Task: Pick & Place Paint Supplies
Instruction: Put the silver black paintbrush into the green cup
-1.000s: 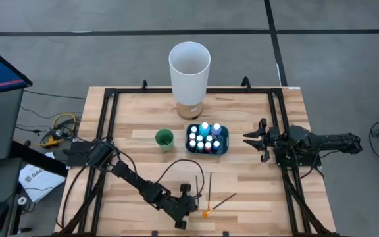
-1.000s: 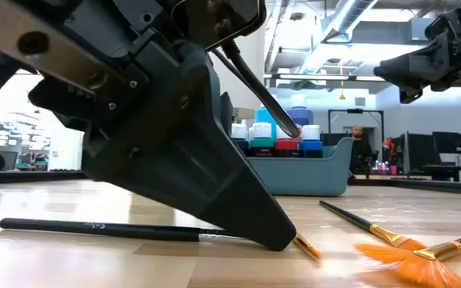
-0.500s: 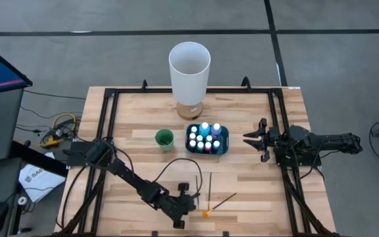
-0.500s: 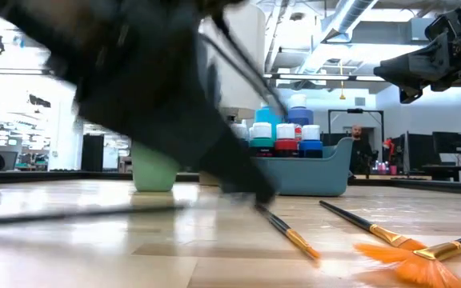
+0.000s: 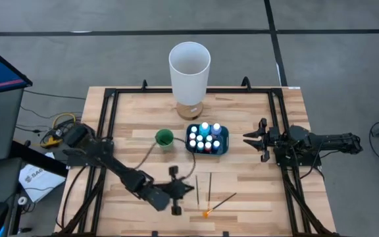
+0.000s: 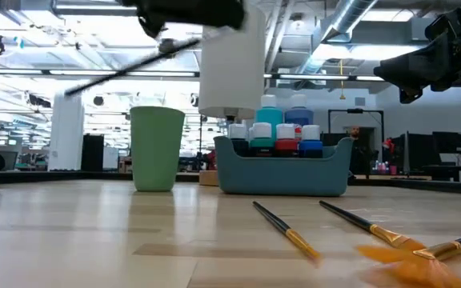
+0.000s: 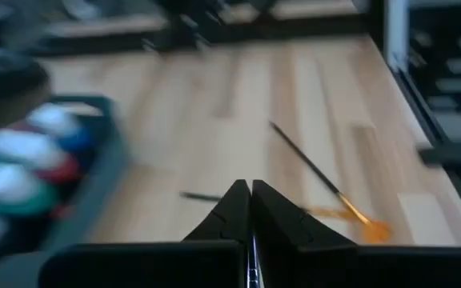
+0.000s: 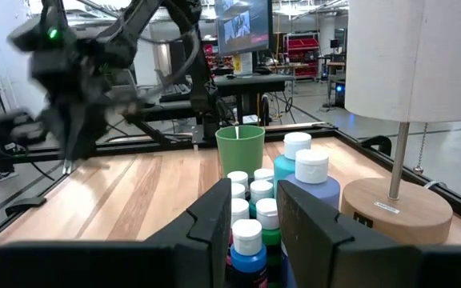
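Note:
My left gripper [image 5: 187, 189] is shut on a thin dark brush [image 6: 126, 68] and hangs high over the table's near middle. Three more brushes lie flat on the wood: two with orange tips [image 5: 197, 184] [image 5: 210, 185] and an orange fan brush [image 5: 206, 212]. They also show in the low view [image 6: 286, 230] [image 6: 366, 228] [image 6: 410, 254]. Several small paint bottles [image 5: 206, 137] with pale caps stand in a blue tray [image 5: 224, 143]. My right gripper [image 5: 249, 139] is open and empty, in the air to the right of the tray. My left gripper pinches the dark brush between its two shut fingers [image 7: 250, 210], near one end of the handle [image 6: 192, 42]. The brush is lifted clear of the table. It slants down from the gripper toward the table's left side.
A green cup [image 5: 164, 137] stands left of the tray. A tall white cylinder [image 5: 189, 64] on a wooden foot stands behind it at the far middle. Black rails [image 5: 108, 131] run along the table's edges. Bare wood lies at the near left and near right.
My left gripper has risen from the table, going a little toward the far side, still shut. The dark brush that lay flat on the wood under it is now lifted clear and slanted. The other three brushes have stayed in place.

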Motion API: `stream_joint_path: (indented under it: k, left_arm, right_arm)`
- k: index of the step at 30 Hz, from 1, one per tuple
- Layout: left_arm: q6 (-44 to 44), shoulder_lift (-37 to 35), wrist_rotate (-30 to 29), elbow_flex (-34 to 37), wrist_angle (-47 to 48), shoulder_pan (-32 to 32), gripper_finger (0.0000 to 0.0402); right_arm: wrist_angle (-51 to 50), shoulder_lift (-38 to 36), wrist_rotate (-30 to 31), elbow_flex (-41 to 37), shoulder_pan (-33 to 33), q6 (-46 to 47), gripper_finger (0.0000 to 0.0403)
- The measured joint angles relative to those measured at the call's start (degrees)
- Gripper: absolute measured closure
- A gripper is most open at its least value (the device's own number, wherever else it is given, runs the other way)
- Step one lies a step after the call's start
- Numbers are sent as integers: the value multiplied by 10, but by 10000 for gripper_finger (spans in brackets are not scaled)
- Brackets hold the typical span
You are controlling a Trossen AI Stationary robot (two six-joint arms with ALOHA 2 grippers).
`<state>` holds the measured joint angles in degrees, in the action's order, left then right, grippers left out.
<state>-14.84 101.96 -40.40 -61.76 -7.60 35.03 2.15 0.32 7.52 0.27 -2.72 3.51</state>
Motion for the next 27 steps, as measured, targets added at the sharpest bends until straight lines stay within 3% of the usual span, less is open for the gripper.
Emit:
stream_joint_path:
  k: [8,13,18,27]
  left_arm:
    - [49,-176,-169,122,-40,16,401]
    - [127,-287,-212,216,-137,3,401]
    - [223,-378,-192,301,-274,-42,401]
    - [295,-435,-17,398,-479,-158,401]
  right_arm:
    - [0,0,0,0,0,0,305]
    - [0,0,0,0,0,0,305]
    - [0,0,0,0,0,0,305]
    - [0,0,0,0,0,0,305]
